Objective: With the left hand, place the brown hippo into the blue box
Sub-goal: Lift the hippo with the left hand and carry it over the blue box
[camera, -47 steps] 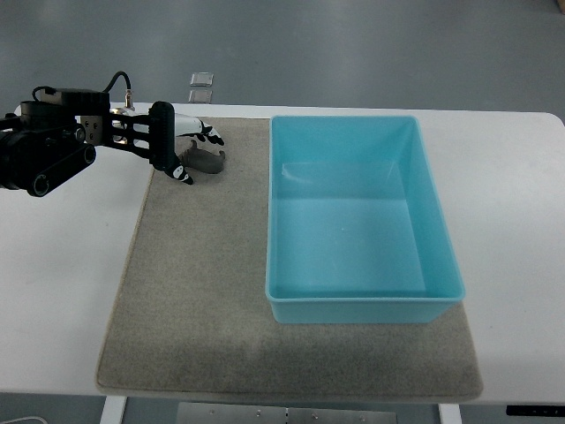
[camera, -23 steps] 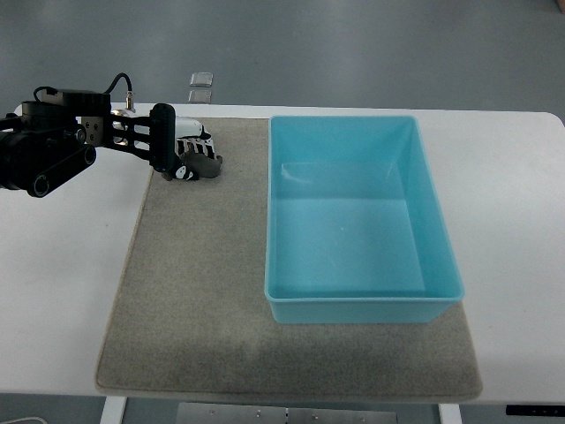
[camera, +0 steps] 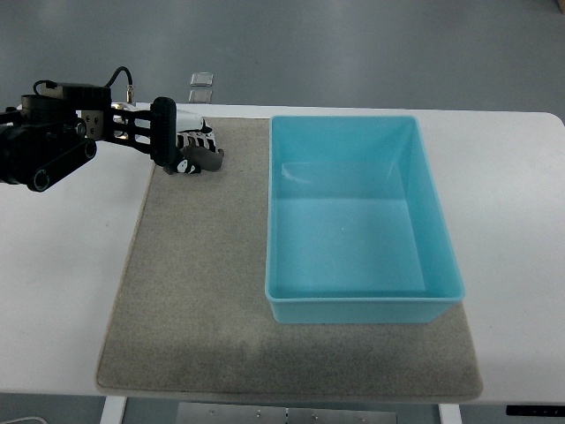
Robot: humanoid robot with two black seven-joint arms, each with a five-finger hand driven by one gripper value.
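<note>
White table point(camera: 62, 291) carrying a grey-beige felt mat point(camera: 194, 291), seen steeply from above. On the right half of the mat stands the open rectangular light-blue plastic box point(camera: 450, 256), with nothing visible inside it. At the far left corner of the mat the robot's black-and-white left hand point(camera: 187, 152), its arm entering from the left edge, has its fingers curled over the small brown hippo toy point(camera: 208, 160), apparently clamped on it; the toy lies well apart from the box, to its left.

Step in hand, as judged: starting the lift with the toy already grasped. To do it well, the fingers should stay firmly closed around the toy's body, the hand should rise straight until the toy clears the mat and stands higher than the box's left wall, then travel right and release over the middle of the box floor.

Hard to make out: part of the hippo is covered by the fingers, so its pose and head direction cannot be told, nor whether it touches the mat. The right arm is out of view.
</note>
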